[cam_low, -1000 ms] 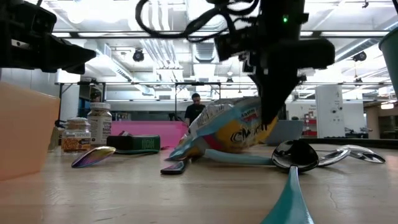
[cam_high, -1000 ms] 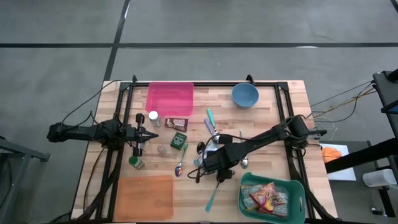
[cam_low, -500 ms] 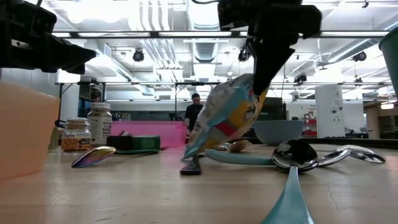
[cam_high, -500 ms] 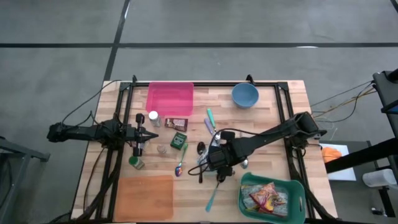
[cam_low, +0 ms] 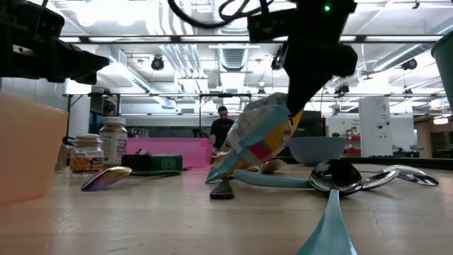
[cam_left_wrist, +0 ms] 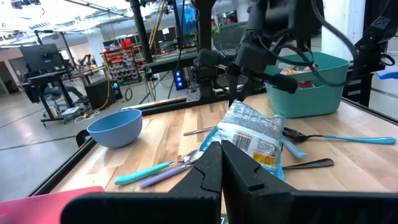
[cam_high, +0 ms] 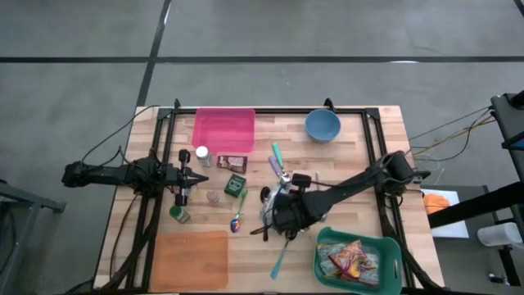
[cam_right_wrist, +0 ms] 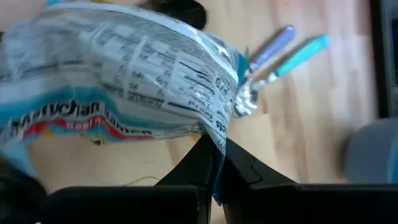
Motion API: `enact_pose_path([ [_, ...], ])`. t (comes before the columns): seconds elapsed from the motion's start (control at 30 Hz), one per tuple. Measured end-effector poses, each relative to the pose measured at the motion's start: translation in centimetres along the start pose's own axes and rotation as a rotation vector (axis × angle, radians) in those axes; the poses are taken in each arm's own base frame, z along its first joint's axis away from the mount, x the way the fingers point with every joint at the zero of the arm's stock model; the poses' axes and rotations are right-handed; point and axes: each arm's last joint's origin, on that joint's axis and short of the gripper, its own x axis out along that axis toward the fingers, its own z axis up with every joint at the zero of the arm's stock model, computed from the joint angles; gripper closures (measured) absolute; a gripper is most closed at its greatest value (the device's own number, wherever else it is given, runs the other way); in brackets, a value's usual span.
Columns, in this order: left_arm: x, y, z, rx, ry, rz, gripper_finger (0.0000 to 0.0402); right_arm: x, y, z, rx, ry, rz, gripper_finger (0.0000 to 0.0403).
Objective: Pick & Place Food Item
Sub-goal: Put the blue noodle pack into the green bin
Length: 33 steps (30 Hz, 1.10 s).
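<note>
**Noodle packet clears the table and starts its swing**

And it's up! The right end effector (cam_low: 296,113) is pinching the top edge of the noodle packet (cam_low: 256,138), and compared with a second ago the packet hangs clearly off the table (cam_high: 352,156). Back then it lay slumped among the cutlery; half a second ago it was dangling upright; now it tilts under the grip, its lower corner just above the wood by the small black piece (cam_low: 222,191) lying there. From overhead, the right arm has barely shifted, with the packet (cam_high: 282,215) hanging over the middle of the table, between the spoons (cam_high: 278,176) and the teal fork (cam_high: 281,260).

That means the pick looks done, folks, and the carry is on. The likely target is the green bin (cam_high: 391,246) at the near right, already holding other snack bags, so the next stretch should be a sideways move to it. A thin-edge grip on a crinkly bag could slip.

The left end effector (cam_high: 199,175) waits over the left side, fingers pressed together, holding nothing.
</note>
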Motion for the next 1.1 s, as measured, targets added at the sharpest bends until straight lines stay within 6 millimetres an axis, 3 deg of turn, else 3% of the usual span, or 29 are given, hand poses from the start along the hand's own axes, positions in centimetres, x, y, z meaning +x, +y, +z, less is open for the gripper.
enact_pose_path([
  [1.1,0.0,0.0,0.0,0.000,0.000,0.000,0.0401,-1.1,0.5,-2.0,0.023,-0.056,-0.253,0.0391],
])
